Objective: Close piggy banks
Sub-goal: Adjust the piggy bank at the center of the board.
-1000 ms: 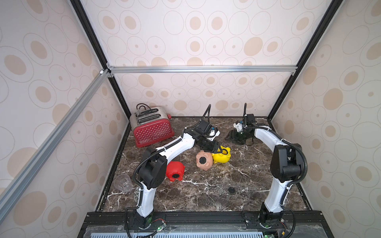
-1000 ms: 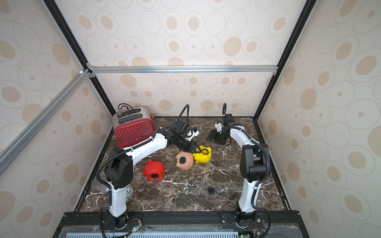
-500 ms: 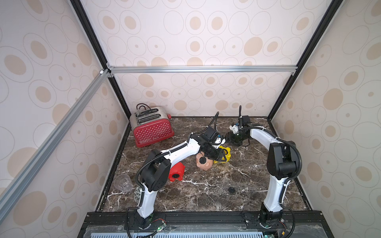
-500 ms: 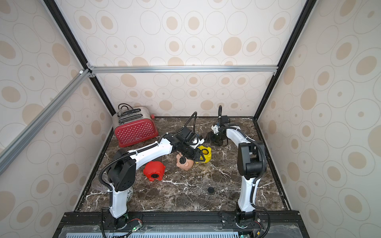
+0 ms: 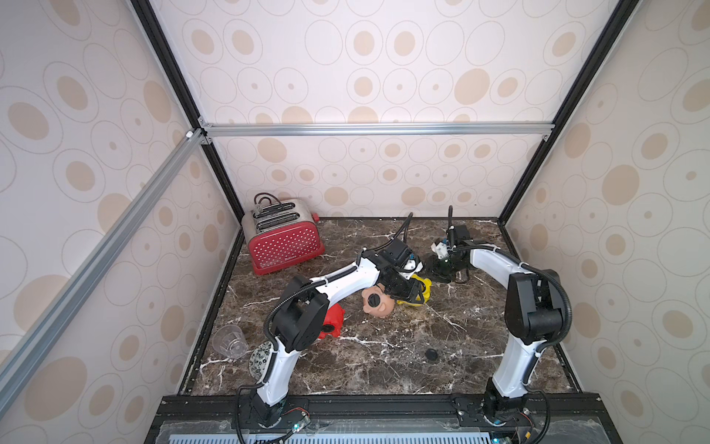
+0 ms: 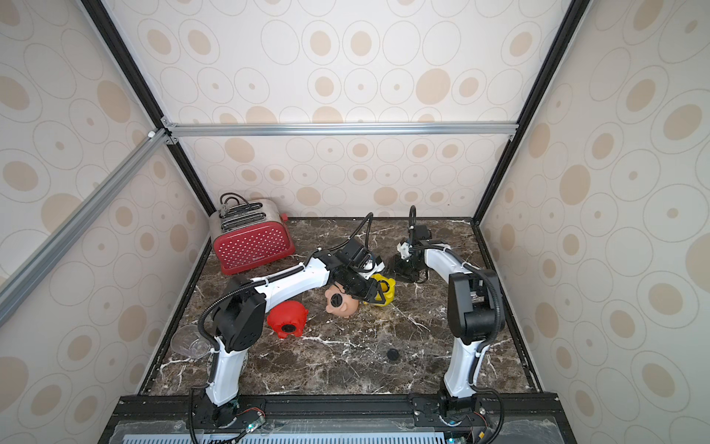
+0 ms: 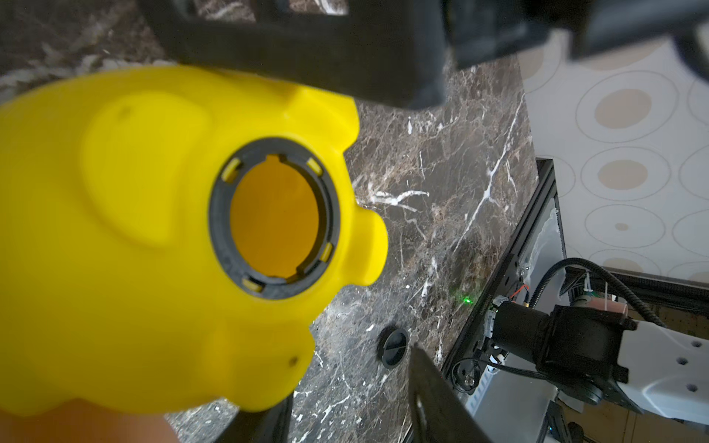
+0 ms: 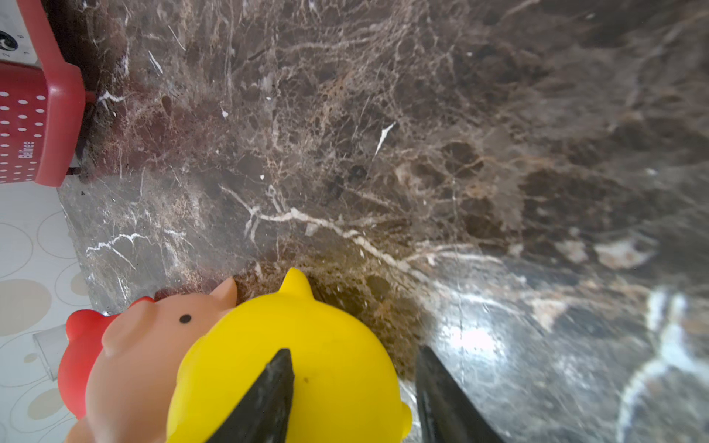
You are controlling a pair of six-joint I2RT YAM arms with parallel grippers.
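The yellow piggy bank [image 7: 126, 237] lies on its side, its round belly hole [image 7: 274, 218] open inside a black ring. My left gripper [image 7: 345, 383] is open beside it, with bare table between the fingers. My right gripper [image 8: 353, 383] is open at the pig's far side; one finger overlaps the yellow body [image 8: 307, 345]. In both top views the two grippers [image 5: 407, 294] [image 5: 442, 269] flank the yellow pig [image 5: 420, 286]. The peach-pink pig [image 5: 380, 305] and red pig [image 5: 332, 321] each show a black plug in the belly. A loose black plug [image 5: 432, 355] lies near the front.
A red polka-dot toaster [image 5: 284, 238] stands at the back left. A clear cup [image 5: 229, 342] and a patterned ball [image 5: 259, 359] sit by the left arm's base. The enclosure walls close in on three sides.
My left arm has swung forward and right, from behind the pigs to the yellow one. My right gripper has shifted down toward that pig, and its jaws have narrowed.
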